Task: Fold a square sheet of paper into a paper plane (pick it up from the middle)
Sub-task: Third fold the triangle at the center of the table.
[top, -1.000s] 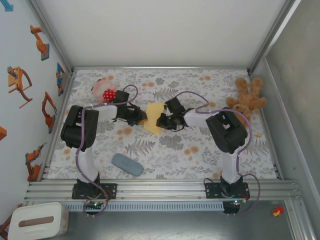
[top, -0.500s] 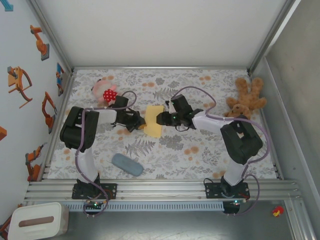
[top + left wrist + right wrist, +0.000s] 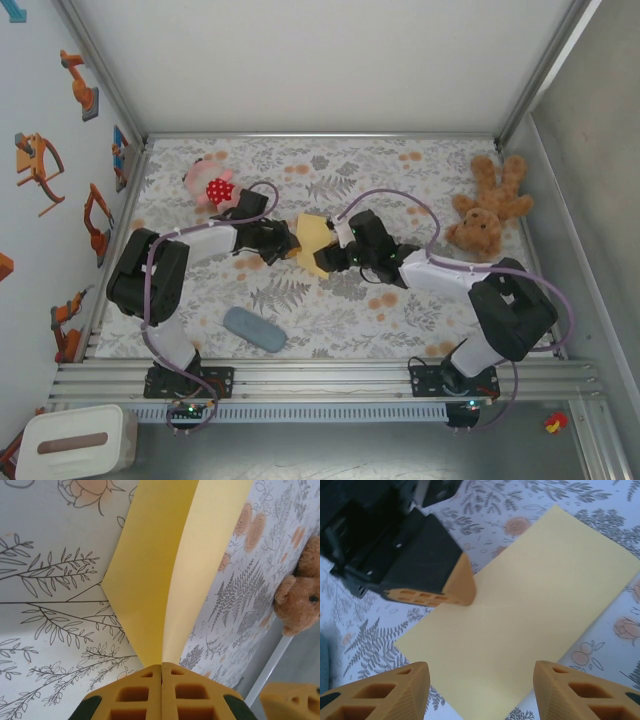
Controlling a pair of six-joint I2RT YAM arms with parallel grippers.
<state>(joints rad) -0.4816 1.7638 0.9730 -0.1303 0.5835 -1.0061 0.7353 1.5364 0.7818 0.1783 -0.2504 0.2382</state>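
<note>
The thin yellow sheet of paper [image 3: 313, 243], folded over into an oblong, sits near the middle of the white floral-printed tablecloth [image 3: 400, 170], between the two arms. The left gripper [image 3: 284, 243] reaches it from the left; its yellow fingers [image 3: 135, 695] are pressed together on the sheet's edge, pinching it. In the left wrist view two flaps of the paper rise from that clamp in a narrow V; in the right wrist view the pinching tip meets one long edge of the oblong, and the rest of the sheet spreads out over the cloth. The right gripper [image 3: 338, 256] hovers at the sheet's opposite side, its ribbed yellow fingers [image 3: 390, 690] spread wide and gripping nothing. A brown plush teddy bear [image 3: 490, 205] lies at the far right; a pink plush toy [image 3: 210, 183] lies at the far left; a grey-blue oblong pad [image 3: 254, 329] lies near the left arm's base; all three are well apart from the paper.
</note>
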